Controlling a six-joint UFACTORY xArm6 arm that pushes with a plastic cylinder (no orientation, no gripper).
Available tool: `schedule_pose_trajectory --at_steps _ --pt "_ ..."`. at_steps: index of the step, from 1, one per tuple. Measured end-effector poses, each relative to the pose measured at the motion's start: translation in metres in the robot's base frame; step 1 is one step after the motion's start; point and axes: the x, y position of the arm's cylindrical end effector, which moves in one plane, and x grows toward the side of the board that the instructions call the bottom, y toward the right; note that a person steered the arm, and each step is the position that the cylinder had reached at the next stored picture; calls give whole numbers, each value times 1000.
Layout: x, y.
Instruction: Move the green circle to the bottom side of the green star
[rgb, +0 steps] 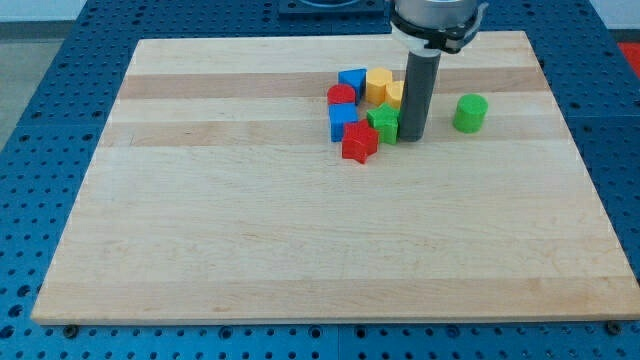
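Observation:
The green circle (470, 113) stands alone at the view's upper right of the wooden board (300, 230). The green star (383, 123) sits in a tight cluster of blocks near the view's top centre. My tip (412, 137) rests on the board right beside the green star, on its right side, and a short way left of the green circle. The rod hides part of a yellow block behind it.
The cluster holds a red star (360, 144) below-left of the green star, a blue cube (343, 122), a red circle (342, 96), a blue triangle-like block (352, 79), and two yellow blocks (379, 83), (396, 93). The board's top edge lies just above them.

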Motion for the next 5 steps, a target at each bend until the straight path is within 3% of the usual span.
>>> schedule_pose_trajectory --at_steps 2,4,5 --pt "16 11" --pt "32 68" --pt "20 103"
